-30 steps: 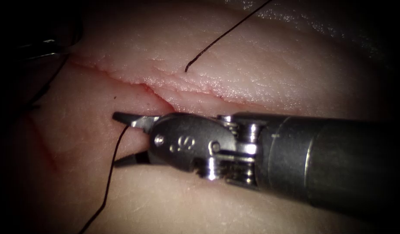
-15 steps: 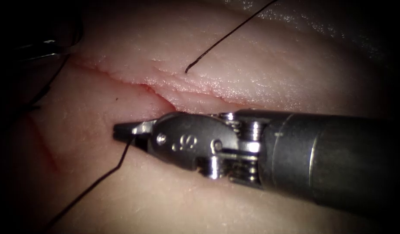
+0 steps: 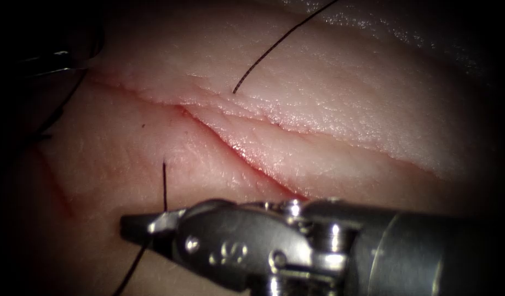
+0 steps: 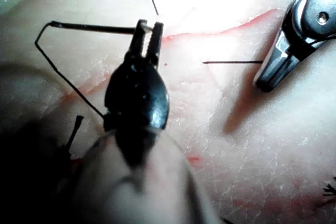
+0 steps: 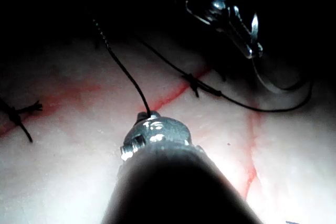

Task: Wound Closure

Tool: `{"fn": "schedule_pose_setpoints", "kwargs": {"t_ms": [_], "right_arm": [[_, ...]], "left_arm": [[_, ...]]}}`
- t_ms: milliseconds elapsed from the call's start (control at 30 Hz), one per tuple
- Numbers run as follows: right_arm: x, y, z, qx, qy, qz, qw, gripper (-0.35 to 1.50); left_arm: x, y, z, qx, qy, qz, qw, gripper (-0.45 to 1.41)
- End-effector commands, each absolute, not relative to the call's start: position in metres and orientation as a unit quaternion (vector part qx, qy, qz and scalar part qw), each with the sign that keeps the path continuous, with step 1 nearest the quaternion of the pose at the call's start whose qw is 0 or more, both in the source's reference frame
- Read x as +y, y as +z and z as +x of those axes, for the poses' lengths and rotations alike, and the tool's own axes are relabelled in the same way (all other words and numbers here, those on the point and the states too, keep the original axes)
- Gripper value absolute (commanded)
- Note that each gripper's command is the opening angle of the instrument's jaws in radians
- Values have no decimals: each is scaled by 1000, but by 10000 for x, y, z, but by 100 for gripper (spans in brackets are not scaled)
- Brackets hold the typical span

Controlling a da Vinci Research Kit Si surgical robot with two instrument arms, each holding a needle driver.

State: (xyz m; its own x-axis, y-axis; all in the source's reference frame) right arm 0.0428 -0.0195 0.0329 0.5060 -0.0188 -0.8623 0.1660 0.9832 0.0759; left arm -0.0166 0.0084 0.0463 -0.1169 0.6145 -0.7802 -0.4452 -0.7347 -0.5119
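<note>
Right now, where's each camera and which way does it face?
Endoscope: above and before the red cut in pink tissue; right arm's steel tool enters from the right, shut on thin black thread.
Left wrist: on the left arm, looks along its shaft at the left tool, shut on the curved needle near one end, outside tissue.
Right wrist: along the right shaft at its own tool.
Shared: each wrist view catches the other tool.
</note>
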Motion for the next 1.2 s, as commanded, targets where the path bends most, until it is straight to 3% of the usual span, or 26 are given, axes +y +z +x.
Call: {"fn": "schedule_pose_setpoints", "kwargs": {"t_ms": [33, 367, 400, 433, 467, 533, 800, 1200], "right_arm": [[-203, 322, 448, 500, -59, 79, 860, -35], [-225, 309, 482, 522, -71, 86, 846, -35], [-217, 310, 481, 522, -66, 79, 847, 29], [-217, 310, 481, 522, -66, 79, 847, 29], [-206, 310, 477, 521, -45, 72, 849, 91], [-183, 312, 462, 518, -24, 62, 853, 124], [-140, 346, 411, 512, -3, 52, 857, 133], [-152, 444, 445, 481, -7, 13, 876, 129]], "left_arm": [[81, 469, -171, -76, 743, -561, 356, -45], [80, 469, -171, -76, 743, -561, 356, -45], [80, 469, -171, -76, 743, -561, 356, -45], [80, 469, -171, -76, 743, -561, 356, -45], [80, 469, -171, -76, 743, -561, 356, -45], [80, 469, -171, -76, 743, -561, 356, -45], [81, 469, -171, -76, 743, -561, 356, -45], [81, 469, -171, -76, 743, -561, 356, -45]]}}
